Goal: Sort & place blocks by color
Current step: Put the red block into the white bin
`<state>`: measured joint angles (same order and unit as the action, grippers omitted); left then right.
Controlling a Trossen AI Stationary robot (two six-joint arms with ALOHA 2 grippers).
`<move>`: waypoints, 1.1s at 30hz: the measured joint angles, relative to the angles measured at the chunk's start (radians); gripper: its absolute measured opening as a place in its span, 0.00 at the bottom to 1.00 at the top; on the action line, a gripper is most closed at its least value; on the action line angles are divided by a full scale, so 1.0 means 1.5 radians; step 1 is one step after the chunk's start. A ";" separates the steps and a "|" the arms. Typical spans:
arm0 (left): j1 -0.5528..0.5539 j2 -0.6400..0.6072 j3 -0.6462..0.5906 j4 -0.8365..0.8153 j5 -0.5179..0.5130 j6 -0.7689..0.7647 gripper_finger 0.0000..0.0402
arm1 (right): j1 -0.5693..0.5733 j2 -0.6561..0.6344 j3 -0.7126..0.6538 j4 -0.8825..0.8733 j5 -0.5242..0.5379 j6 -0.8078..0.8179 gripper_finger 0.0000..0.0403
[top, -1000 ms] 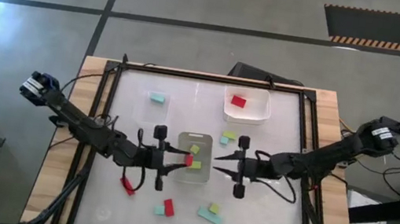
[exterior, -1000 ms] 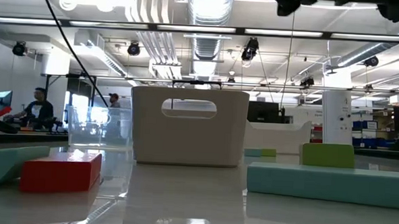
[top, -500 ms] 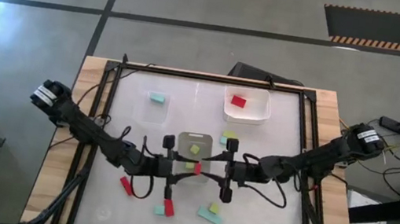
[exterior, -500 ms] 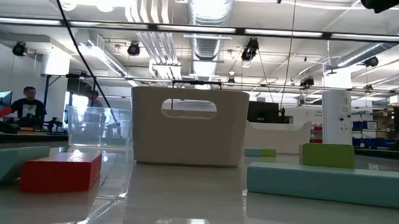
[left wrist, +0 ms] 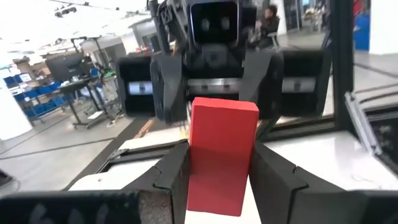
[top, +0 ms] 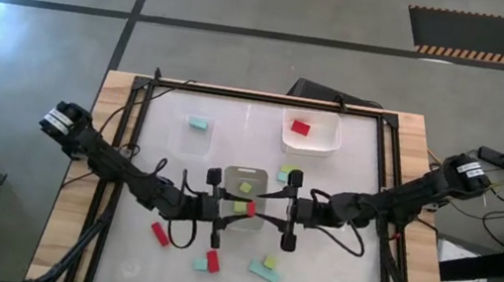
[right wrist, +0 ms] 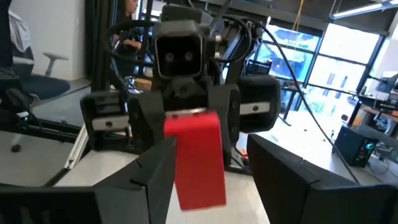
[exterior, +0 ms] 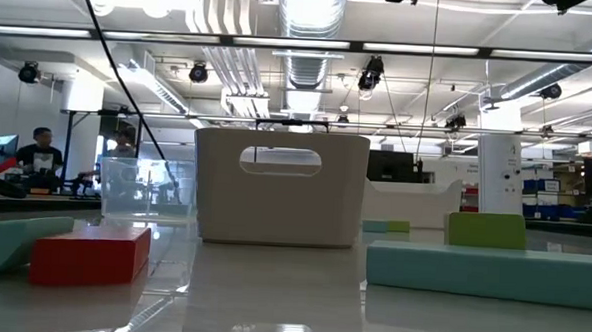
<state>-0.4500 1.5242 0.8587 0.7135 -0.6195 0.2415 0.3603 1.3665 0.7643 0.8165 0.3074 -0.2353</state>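
A red block [top: 249, 209] hangs in the air between my two grippers, above the middle beige container [top: 253, 223]. My left gripper [top: 234, 208] is shut on it. My right gripper [top: 265, 209] faces it, open, and its fingers [right wrist: 155, 168] stand on either side of the block's free end [right wrist: 199, 158]. A gap shows on one side in the right wrist view. Yellow-green blocks [top: 245, 188] lie in the middle container. A teal block [top: 199, 123] lies in the clear container and a red block [top: 300, 126] in the white one. My left gripper pinches the red block between its two fingers [left wrist: 174, 177], one on each side of the block's near end [left wrist: 211, 186]. The fingers come level from the table's left and lie along the block. The block is lifted clear and sticks out past the fingertips toward the right gripper.
Loose blocks lie on the table: a red one [top: 159, 233] at the near left, a red and teal pair [top: 210, 261], a teal and yellow-green pair [top: 264, 267] near the front edge, and two more [top: 285, 173] right of the middle container. A black frame rims the table.
Both grippers have moved toward each other over the middle container. The left one has carried the red block toward the table's right. The right one has come toward the table's left, until its fingers flank the block. In the last half second little has moved.
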 joint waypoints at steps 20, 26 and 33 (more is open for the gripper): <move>0.021 0.006 0.002 0.003 0.018 -0.018 0.28 | -0.008 -0.015 0.002 -0.034 0.002 0.011 0.47; 0.027 0.024 0.008 0.047 0.023 -0.018 0.28 | -0.014 -0.015 0.002 -0.037 0.002 0.007 0.47; 0.035 0.064 0.040 0.045 0.023 -0.015 0.28 | -0.013 -0.015 0.002 -0.042 0.000 -0.007 0.46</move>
<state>-0.3981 1.6198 0.9180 0.7807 -0.5854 0.2184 0.3401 1.3445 0.7673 0.7534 0.3069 -0.2462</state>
